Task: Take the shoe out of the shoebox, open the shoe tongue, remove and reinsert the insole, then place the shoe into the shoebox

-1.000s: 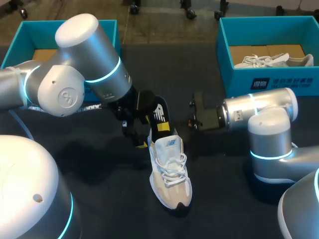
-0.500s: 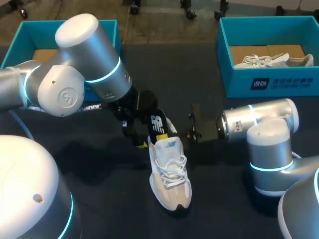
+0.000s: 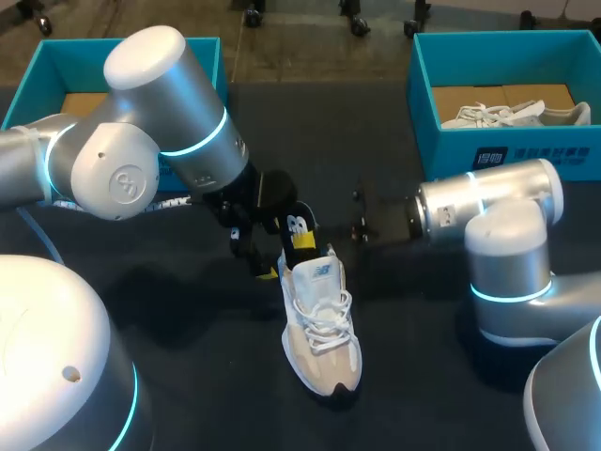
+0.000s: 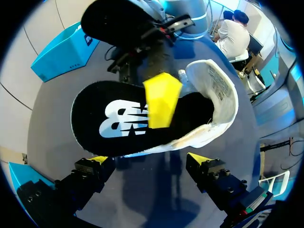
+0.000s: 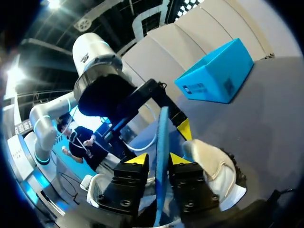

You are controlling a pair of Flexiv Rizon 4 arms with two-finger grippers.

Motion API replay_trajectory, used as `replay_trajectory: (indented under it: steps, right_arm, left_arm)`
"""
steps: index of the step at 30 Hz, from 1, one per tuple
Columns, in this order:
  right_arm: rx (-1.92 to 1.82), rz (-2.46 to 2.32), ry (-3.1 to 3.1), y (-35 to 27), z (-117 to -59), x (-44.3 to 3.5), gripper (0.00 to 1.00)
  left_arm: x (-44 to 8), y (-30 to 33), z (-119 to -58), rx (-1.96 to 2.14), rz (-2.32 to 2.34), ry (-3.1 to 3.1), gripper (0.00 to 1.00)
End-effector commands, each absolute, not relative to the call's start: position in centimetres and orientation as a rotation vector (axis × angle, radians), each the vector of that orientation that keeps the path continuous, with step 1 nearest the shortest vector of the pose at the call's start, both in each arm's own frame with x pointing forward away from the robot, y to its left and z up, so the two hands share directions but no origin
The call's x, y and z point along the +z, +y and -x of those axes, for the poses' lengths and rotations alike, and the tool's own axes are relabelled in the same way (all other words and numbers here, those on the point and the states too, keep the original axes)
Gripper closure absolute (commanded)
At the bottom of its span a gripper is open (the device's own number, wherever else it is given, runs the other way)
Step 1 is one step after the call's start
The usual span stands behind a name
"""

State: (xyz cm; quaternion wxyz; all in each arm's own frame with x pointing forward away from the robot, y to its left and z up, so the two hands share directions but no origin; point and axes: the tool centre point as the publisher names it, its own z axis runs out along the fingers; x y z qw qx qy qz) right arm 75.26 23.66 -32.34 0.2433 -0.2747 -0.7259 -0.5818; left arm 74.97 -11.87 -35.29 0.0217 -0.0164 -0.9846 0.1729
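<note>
Insole (image 3: 297, 228) judged thin, light, floppy. Right hand (image 5: 158, 159) closing across its edge, one end inside shoe (image 3: 321, 329). Left hand (image 4: 149, 159) fingers apart, empty. Steady shoe at stiffer heel.

The shoe (image 3: 319, 329) is white and beige, with a black sole. Its insole (image 4: 118, 118) is black with a white logo. The right box (image 3: 451, 155) and the left box (image 3: 122, 52) are teal. The desk (image 3: 188, 357) is dark navy. The left arm (image 3: 150, 85) and the right arm (image 3: 498, 193) are silver with cyan rings. The left claw (image 4: 149, 159) is black with yellow tips.

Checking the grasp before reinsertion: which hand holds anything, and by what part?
Neither yet: right hand is closing on the insole across its flat faces, midway along; left hand open, holding nothing.
</note>
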Motion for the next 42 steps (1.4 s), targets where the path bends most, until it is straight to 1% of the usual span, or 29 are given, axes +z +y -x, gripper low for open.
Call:
replay_trajectory:
  steps: [1, 2, 8, 17, 23, 30, 31, 32, 34, 37, 39, 42]
  right_arm:
    - [-1.603, 0.732, -1.964, 23.5, -76.0, -32.8, 0.98]
    - [-1.596, 0.727, -1.958, 23.6, -76.1, -32.9, 1.00]
    - [-1.548, 0.765, -1.909, 23.5, -76.0, -33.8, 1.00]
    - [-1.487, 0.885, -1.817, 23.9, -73.5, -35.5, 1.00]
    - [-1.457, 0.965, -1.822, 24.2, -72.2, -35.4, 1.00]
    - [-1.462, 0.967, -1.890, 24.2, -72.1, -34.4, 1.00]
    - [-1.463, 0.962, -1.903, 24.1, -72.2, -34.2, 0.96]
    - [-1.465, 0.958, -1.913, 24.0, -72.3, -34.0, 0.83]
    - [-1.466, 0.945, -1.934, 23.8, -72.7, -33.6, 0.79]
    - [-1.463, 0.926, -1.963, 23.6, -73.2, -33.1, 0.64]
    - [-1.462, 0.910, -1.978, 23.5, -73.7, -32.9, 0.63]
    - [-1.461, 0.885, -1.989, 23.3, -74.2, -32.7, 0.65]
  left_arm:
    - [-35.4, -11.9, -75.0, 0.537, 0.051, -3.052, 0.00]
    - [-35.4, -11.9, -75.0, 0.537, 0.051, -3.052, 0.00]
    - [-35.4, -11.9, -75.0, 0.537, 0.051, -3.052, 0.00]
    - [-35.4, -11.9, -75.0, 0.537, 0.051, -3.052, 0.00]
    - [-35.4, -11.9, -75.0, 0.537, 0.051, -3.052, 0.00]
    - [-35.4, -11.9, -75.0, 0.537, 0.051, -3.052, 0.00]
    - [-35.4, -11.9, -75.0, 0.537, 0.051, -3.052, 0.00]
    - [-35.4, -11.9, -75.0, 0.537, 0.051, -3.052, 0.00]
    - [-35.4, -11.9, -75.0, 0.537, 0.051, -3.052, 0.00]
    - [-35.4, -11.9, -75.0, 0.537, 0.051, -3.052, 0.00]
    - [-35.4, -11.9, -75.0, 0.537, 0.051, -3.052, 0.00]
    - [-35.4, -11.9, -75.0, 0.537, 0.051, -3.052, 0.00]
